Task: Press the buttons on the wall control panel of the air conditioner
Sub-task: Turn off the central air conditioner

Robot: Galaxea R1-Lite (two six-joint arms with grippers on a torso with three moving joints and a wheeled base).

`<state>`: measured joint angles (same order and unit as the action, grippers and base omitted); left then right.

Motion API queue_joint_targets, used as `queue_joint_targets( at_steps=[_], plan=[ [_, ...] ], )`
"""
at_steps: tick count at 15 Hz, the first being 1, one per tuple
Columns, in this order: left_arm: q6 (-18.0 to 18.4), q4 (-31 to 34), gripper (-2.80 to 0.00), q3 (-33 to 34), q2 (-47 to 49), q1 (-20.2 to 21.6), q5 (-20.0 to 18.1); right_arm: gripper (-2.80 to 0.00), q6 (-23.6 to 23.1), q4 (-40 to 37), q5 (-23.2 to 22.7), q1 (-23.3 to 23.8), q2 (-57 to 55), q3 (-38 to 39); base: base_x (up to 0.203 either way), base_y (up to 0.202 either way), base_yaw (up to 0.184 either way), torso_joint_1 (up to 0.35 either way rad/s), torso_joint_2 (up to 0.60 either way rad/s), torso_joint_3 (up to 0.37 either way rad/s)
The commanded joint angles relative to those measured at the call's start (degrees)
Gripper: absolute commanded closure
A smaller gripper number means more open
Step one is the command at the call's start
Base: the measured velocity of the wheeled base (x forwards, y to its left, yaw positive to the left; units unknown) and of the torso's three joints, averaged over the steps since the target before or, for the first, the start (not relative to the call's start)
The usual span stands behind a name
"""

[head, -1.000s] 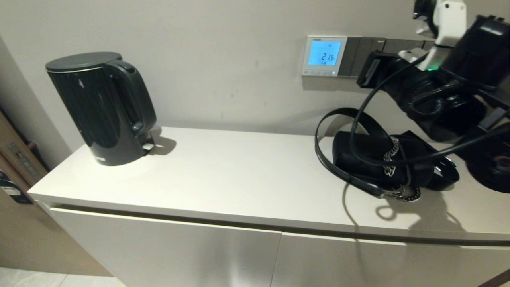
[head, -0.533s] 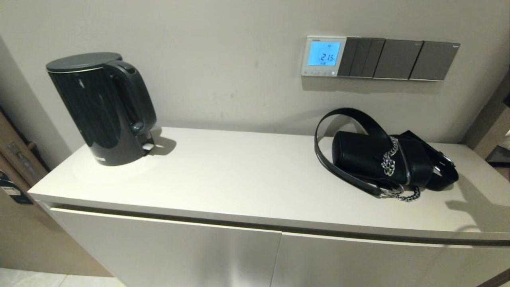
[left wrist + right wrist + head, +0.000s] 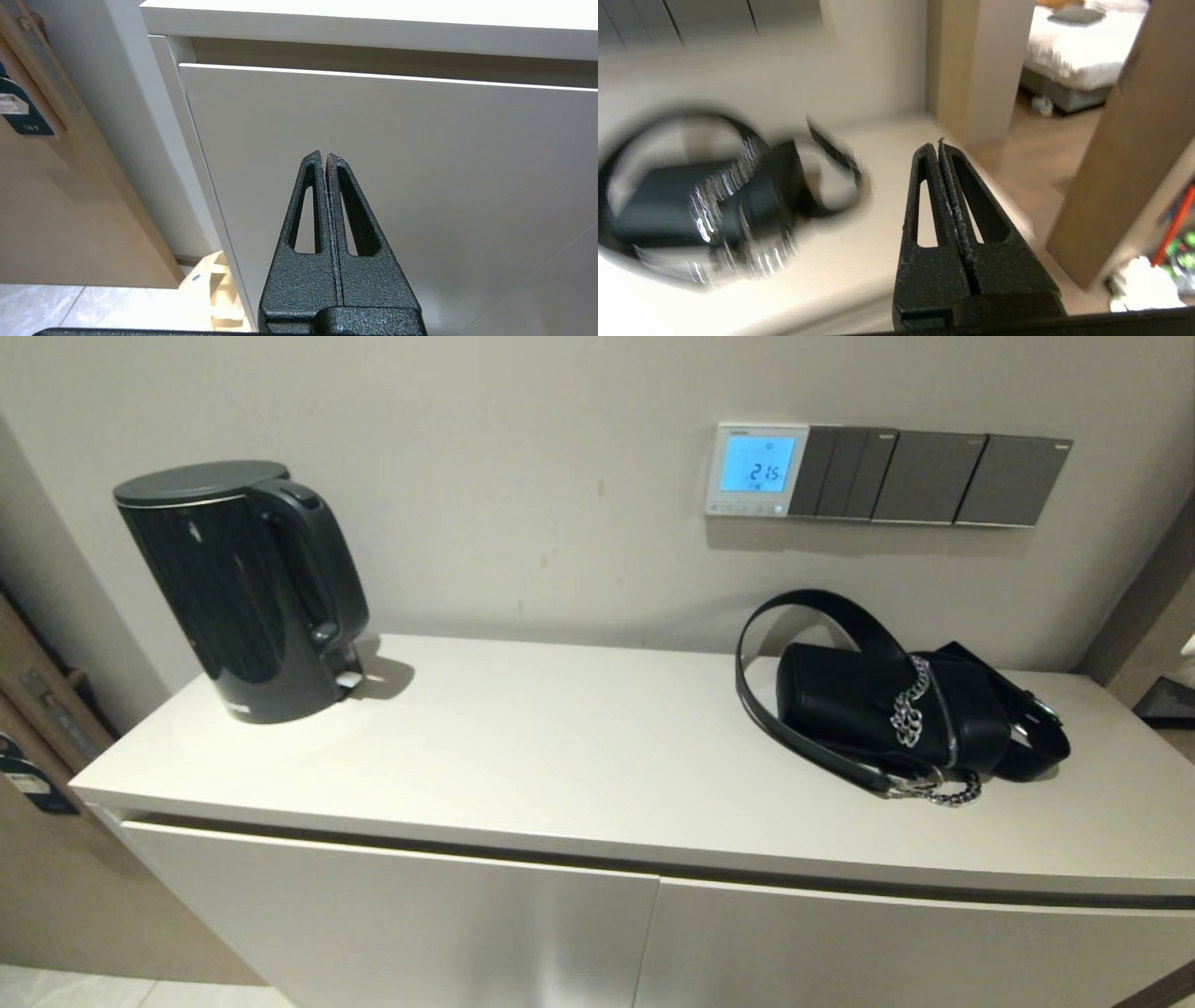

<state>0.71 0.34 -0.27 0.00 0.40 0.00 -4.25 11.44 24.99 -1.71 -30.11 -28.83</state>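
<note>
The wall control panel (image 3: 756, 469) is a small white-framed thermostat on the wall, its screen glowing light blue with digits. Its buttons (image 3: 744, 508) are a row of tiny pale keys under the screen. Neither arm shows in the head view. My right gripper (image 3: 937, 145) is shut and empty, off the right end of the cabinet top, below and right of the panel. My left gripper (image 3: 324, 156) is shut and empty, low in front of the white cabinet door (image 3: 420, 163).
Grey switch plates (image 3: 934, 476) run right of the panel. A black handbag (image 3: 892, 709) with chain and strap lies under them; it also shows in the right wrist view (image 3: 705, 205). A black kettle (image 3: 238, 588) stands at the left of the cabinet top (image 3: 560, 747).
The right arm, which a second ago was raised in front of the switch plates beside the panel, has dropped out of the head view to the right. The panel still shows the same digits.
</note>
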Motion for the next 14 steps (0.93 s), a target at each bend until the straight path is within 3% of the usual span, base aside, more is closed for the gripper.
queue_joint_targets(
  at_steps=[1,5,9,14],
  plan=[
    [0.00,0.01,0.00,0.00,0.09,0.04,0.00,0.00,0.34,0.06,-0.09,0.43,9.20,8.61,0.000,0.000,0.000,0.000,0.00,0.000],
    [0.00,0.01,0.00,0.00,0.09,-0.05,0.06,0.00,1.36,0.07,-1.60,0.02,17.51,17.54,0.000,0.000,0.000,0.000,0.00,0.000],
    [0.00,0.01,0.00,0.00,0.09,0.04,0.00,0.00,3.15,0.07,-7.12,0.67,22.52,25.04,0.000,0.000,0.000,0.000,0.00,0.000],
    [0.00,0.01,0.00,0.00,0.09,0.00,0.00,0.00,3.90,-1.76,-12.53,0.83,30.09,28.89,0.000,0.000,0.000,0.000,0.00,0.000]
  ],
)
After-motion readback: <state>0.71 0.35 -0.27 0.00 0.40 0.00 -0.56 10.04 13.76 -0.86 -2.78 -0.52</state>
